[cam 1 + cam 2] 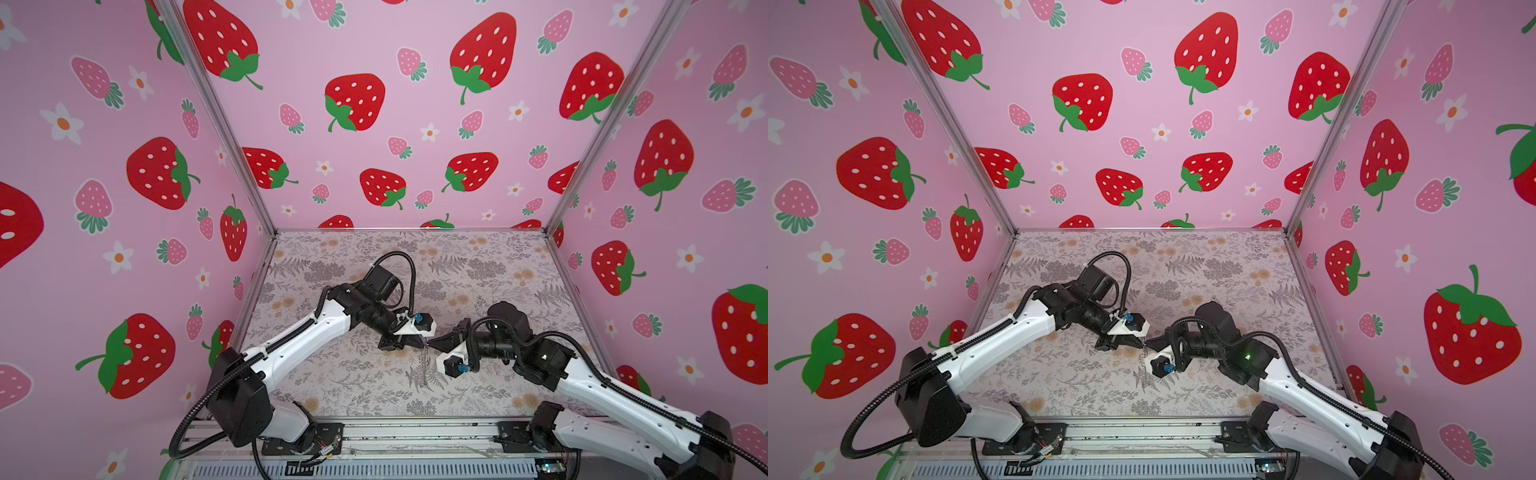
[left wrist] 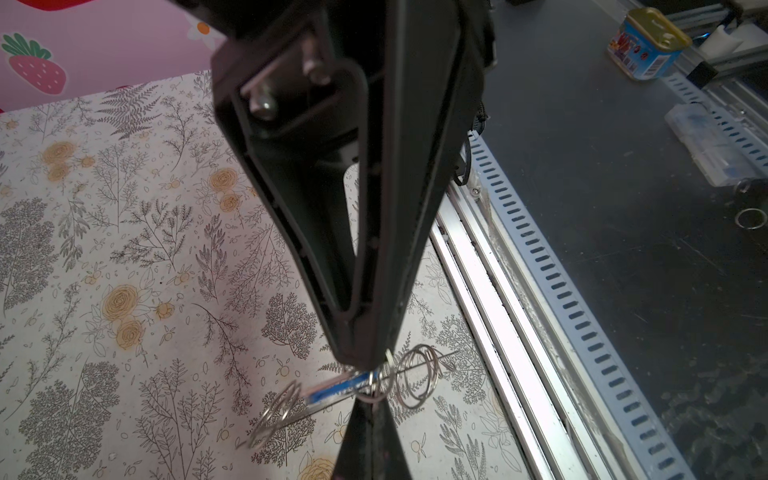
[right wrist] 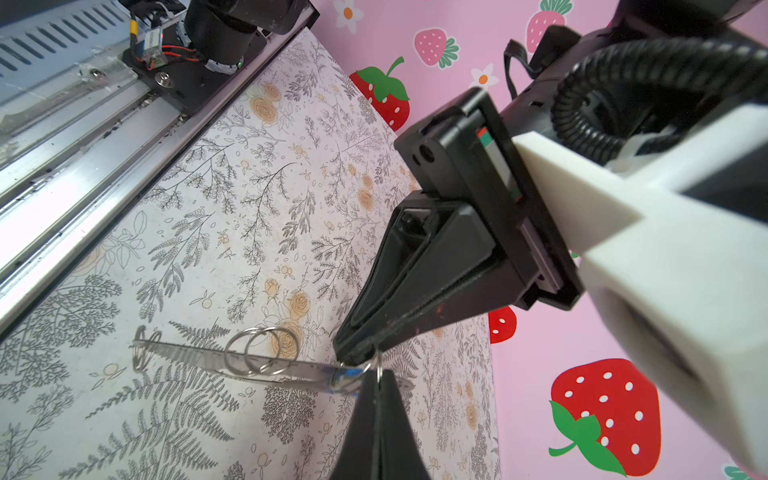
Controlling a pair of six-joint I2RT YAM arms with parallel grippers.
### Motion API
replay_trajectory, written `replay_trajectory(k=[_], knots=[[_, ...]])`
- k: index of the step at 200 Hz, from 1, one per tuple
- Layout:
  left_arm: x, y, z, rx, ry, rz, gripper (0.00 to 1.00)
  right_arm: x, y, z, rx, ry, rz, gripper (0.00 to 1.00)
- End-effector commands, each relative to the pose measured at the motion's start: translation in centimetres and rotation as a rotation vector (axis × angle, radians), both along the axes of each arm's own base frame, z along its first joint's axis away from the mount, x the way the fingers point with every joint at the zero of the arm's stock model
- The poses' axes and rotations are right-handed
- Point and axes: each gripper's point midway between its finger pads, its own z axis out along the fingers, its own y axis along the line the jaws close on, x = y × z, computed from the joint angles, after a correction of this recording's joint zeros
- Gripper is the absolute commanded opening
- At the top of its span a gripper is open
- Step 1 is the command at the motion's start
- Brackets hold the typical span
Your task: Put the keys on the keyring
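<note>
Right jaws, left jaws, tips meeting, both pinching small ring (image 3: 371, 366), keyring (image 3: 199, 353) edge-on, long axis hanging toward table (image 3: 208, 208)

- Pink strawberry-print walls (image 1: 374, 124) box in my cell on three sides, joined by metal posts (image 1: 218, 116).
- A grey fern-and-rose mat (image 1: 353, 382) covers my bench.
- An aluminium rail (image 1: 415, 432) edges the front; beyond it, a dark surface (image 2: 602, 208) with a tin (image 2: 646, 43).
- Even, soft light throughout.
</note>
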Motion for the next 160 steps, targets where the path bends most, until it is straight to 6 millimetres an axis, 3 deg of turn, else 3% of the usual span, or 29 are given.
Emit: replay_trajectory(k=[1, 104, 107, 130, 160], knots=[[0.2, -0.5, 2.2, -0.061, -0.06, -0.028, 0.0, -1.2, -0.5, -1.4, -0.064, 0.027, 0.052, 0.0], [2.3, -0.7, 3.7, -0.179, -0.164, 0.094, 0.0, -0.8, -0.8, -2.7, -0.055, 0.104, -0.022, 0.0], [2.4, -0.7, 3.8, -0.184, -0.164, 0.1, 0.0, -0.8, -1.0, -1.9, -0.025, 0.089, -0.03, 0.0], [2.9, -0.9, 4.3, -0.225, -0.148, 0.134, 0.0, 0.1, -0.9, -1.3, 0.04, 0.095, -0.097, 0.0], [3.1, -1.3, 5.2, -0.283, -0.124, 0.153, 0.0, 1.9, -0.5, 0.4, 0.147, 0.143, -0.209, 0.24]])
